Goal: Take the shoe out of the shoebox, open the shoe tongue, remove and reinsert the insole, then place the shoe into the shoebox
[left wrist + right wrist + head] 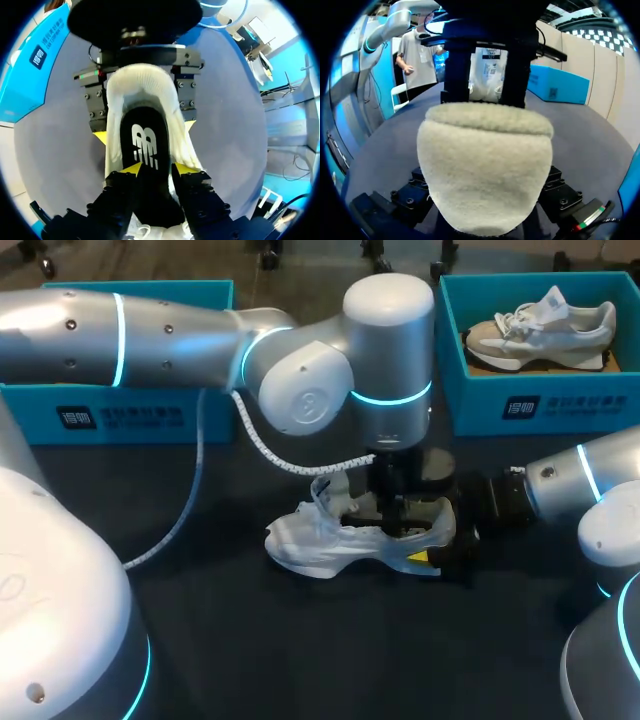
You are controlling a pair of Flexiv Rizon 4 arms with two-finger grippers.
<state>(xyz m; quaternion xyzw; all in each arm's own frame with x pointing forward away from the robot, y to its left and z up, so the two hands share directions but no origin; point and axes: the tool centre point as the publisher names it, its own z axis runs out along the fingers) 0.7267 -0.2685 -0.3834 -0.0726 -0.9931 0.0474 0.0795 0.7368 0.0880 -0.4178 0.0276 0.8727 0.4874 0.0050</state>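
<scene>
A white shoe [335, 540] lies on the dark table, toe toward the left. My left arm comes across from the left, and its gripper [157, 170] points down into the shoe's opening. Its yellow fingertips [132, 168] stand apart, open, just above the black insole [145, 142] with a white logo. My right gripper [455, 540] comes in from the right and is shut on the shoe's heel [485, 170]. One yellow tip [100, 137] sits on each side of the heel, which hides its fingertips in the right wrist view.
A teal shoebox [540, 405] at the back right holds a second, beige-and-white shoe [540, 325]. Another teal box [120, 410] stands at the back left, partly behind my left arm. A white coiled cable [270, 455] hangs from the left arm above the shoe.
</scene>
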